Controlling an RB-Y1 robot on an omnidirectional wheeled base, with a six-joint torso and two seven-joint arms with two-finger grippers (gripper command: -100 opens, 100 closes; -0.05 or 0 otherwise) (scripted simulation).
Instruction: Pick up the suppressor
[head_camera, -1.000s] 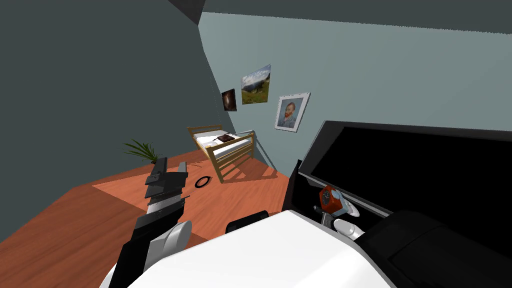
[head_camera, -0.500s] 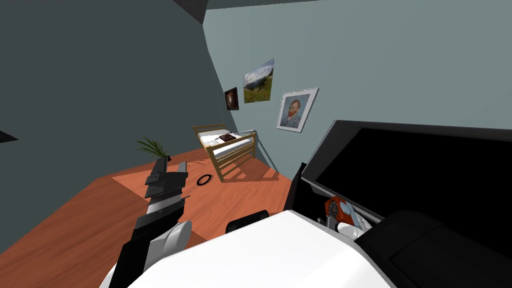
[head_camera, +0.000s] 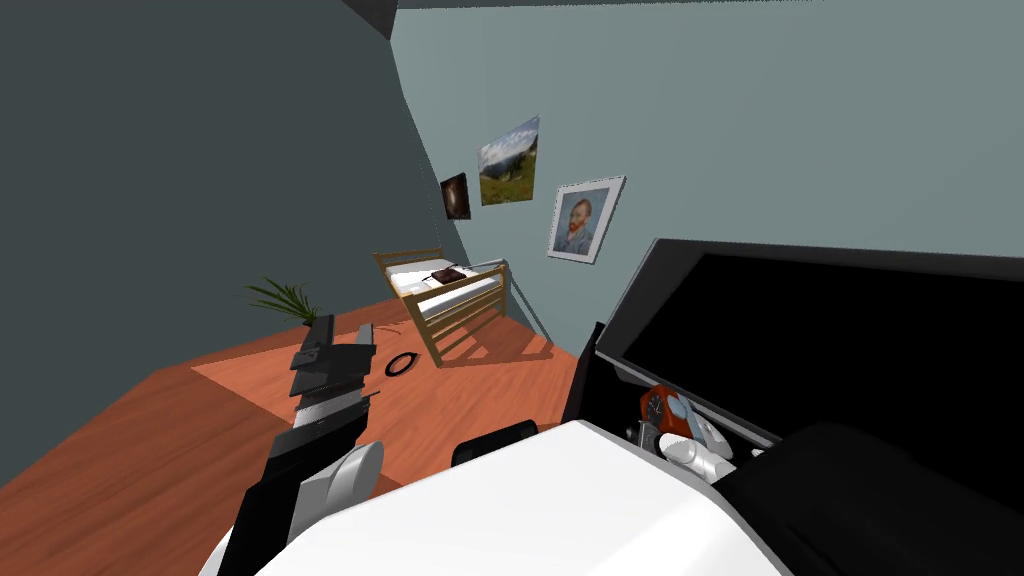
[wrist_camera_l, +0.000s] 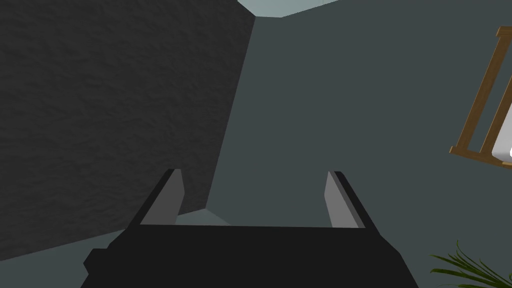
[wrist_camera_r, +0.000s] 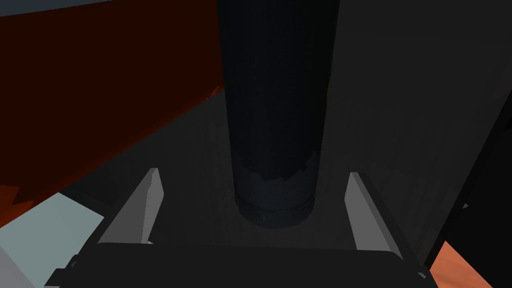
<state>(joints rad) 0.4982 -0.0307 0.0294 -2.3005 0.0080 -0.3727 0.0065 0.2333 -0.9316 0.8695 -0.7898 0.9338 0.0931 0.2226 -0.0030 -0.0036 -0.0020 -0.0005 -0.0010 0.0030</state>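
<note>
I am keeping the right gripper (wrist_camera_r: 252, 174) spread wide, with the near end of the dark, smooth, cylindrical suppressor (wrist_camera_r: 275, 125) sitting between its fingers, touching neither. The suppressor is resting on a dark grey shelf (wrist_camera_r: 190, 150), running toward its back, beside a dark red block (wrist_camera_r: 100, 75). I am judging it rigid, fairly heavy and slick, so I am planning to clamp across its round sides, further along. The left gripper (head_camera: 340, 335) is hanging spread and empty above the wooden floor (head_camera: 180, 440).
</note>
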